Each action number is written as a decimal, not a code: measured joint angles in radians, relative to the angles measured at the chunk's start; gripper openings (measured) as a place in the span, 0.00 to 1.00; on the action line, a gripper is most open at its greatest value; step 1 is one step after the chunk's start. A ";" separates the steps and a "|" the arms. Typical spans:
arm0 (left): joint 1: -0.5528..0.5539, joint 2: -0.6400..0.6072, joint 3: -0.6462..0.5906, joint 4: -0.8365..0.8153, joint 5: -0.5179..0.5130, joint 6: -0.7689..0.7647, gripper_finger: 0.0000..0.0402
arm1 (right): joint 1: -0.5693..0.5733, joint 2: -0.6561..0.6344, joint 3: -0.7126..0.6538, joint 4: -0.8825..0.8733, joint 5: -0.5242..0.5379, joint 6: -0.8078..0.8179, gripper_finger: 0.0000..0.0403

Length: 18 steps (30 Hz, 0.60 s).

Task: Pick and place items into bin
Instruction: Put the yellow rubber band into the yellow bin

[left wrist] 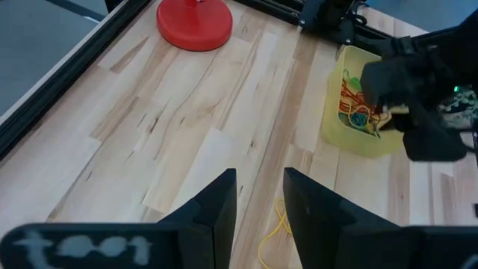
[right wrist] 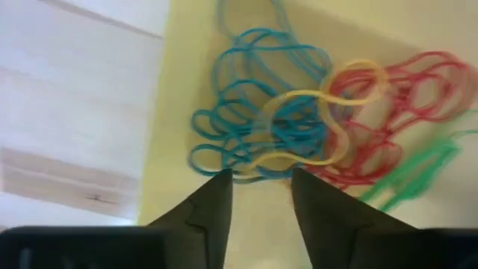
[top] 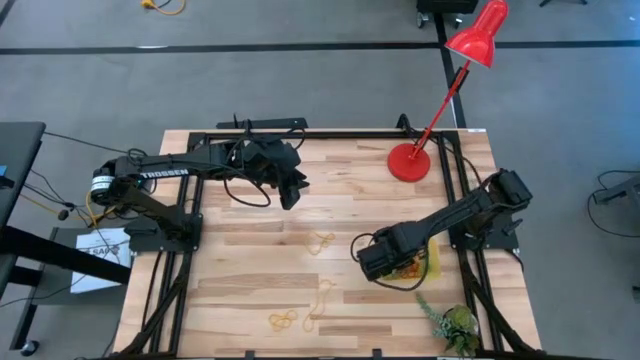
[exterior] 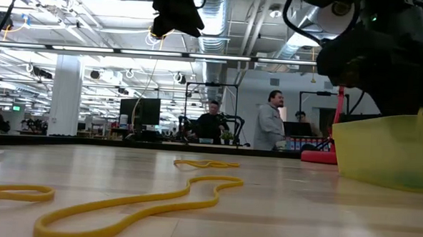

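With our right tool [right wrist: 259, 187] parted and empty just over the yellow bin [right wrist: 187, 90], the yellow rubber band [right wrist: 314, 112] lying on the tangle inside may snag a finger and lift out as we withdraw.

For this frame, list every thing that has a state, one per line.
Right hand: open, over the bin, nothing between its fingers.
Left hand: open, empty, raised above the table's back.
Bin: upright, holding blue, yellow, red and green bands.
Loose yellow bands: flat on the table, not yet binned.
Red lamp: standing at the back right.
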 joint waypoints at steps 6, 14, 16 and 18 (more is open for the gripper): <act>0.000 0.000 0.000 -0.033 0.000 0.000 0.25 | -0.008 -0.056 0.000 -0.002 -0.005 0.003 0.40; -0.007 0.000 -0.035 -0.102 0.001 0.001 0.25 | -0.051 -0.186 0.047 0.002 0.058 -0.016 0.42; -0.017 0.001 -0.072 -0.090 0.002 0.002 0.25 | -0.060 -0.220 0.069 0.013 0.133 -0.059 0.42; -0.027 0.001 -0.127 -0.031 0.010 0.001 0.25 | -0.072 -0.246 0.088 0.048 0.210 -0.115 0.41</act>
